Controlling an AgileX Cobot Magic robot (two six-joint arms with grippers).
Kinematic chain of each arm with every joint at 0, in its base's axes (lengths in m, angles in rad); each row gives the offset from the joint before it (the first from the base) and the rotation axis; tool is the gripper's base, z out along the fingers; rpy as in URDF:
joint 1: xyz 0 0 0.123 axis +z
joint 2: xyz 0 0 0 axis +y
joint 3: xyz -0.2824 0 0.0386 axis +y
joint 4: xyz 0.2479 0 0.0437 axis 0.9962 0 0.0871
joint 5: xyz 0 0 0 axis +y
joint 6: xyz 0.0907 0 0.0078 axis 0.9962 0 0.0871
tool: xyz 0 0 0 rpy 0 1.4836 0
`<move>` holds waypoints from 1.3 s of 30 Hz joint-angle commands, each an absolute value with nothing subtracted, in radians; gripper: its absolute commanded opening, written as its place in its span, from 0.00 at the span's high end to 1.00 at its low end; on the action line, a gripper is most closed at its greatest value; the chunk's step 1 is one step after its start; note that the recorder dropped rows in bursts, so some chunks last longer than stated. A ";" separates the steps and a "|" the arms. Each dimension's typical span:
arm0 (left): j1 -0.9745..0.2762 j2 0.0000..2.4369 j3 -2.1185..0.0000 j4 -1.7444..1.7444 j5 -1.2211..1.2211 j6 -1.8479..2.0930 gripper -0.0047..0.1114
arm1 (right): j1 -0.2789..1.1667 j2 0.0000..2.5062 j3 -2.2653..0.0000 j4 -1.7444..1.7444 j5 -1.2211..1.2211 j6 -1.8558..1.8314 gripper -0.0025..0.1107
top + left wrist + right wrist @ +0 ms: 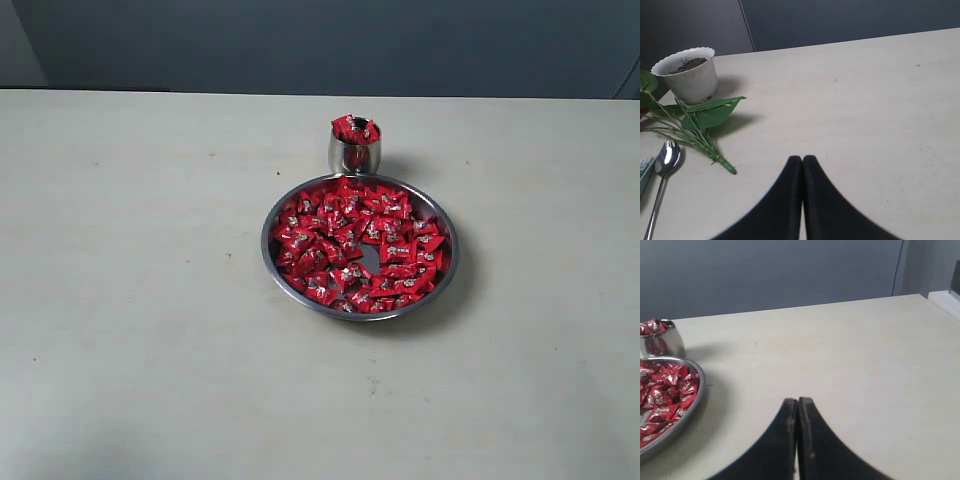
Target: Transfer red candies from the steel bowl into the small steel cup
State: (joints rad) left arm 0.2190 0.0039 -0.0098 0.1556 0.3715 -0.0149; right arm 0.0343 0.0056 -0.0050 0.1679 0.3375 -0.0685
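The steel bowl (272,262) sits mid-table, heaped with red candies (345,235) around a small bare patch of its floor. Touching its far rim stands the small steel cup (354,155), filled with red candies (355,128) that rise above its lip. Neither arm shows in the exterior view. In the right wrist view the bowl (696,395) and cup (665,342) lie off to one side of my right gripper (798,401), which is shut and empty over bare table. My left gripper (802,159) is shut too, holding nothing, far from the bowl.
In the left wrist view a white pot of soil (689,75), a loose green leafy stem (700,122) and a steel spoon (665,160) lie on the table. A dark wall runs behind the table's far edge (320,92).
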 commanded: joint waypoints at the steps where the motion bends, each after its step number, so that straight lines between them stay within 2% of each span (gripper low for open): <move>1: 0.218 0.000 -0.004 0.158 0.366 -0.019 0.96 | 0.031 0.000 0.000 0.167 0.349 -0.068 0.98; 39: 0.218 0.000 -0.004 0.158 0.366 -0.019 0.96 | 0.070 0.000 0.000 0.165 0.367 -0.068 0.98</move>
State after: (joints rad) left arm 0.2190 0.0039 -0.0098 0.1556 0.3715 -0.0149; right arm 0.0682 0.0056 -0.0050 0.1679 0.3734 -0.0681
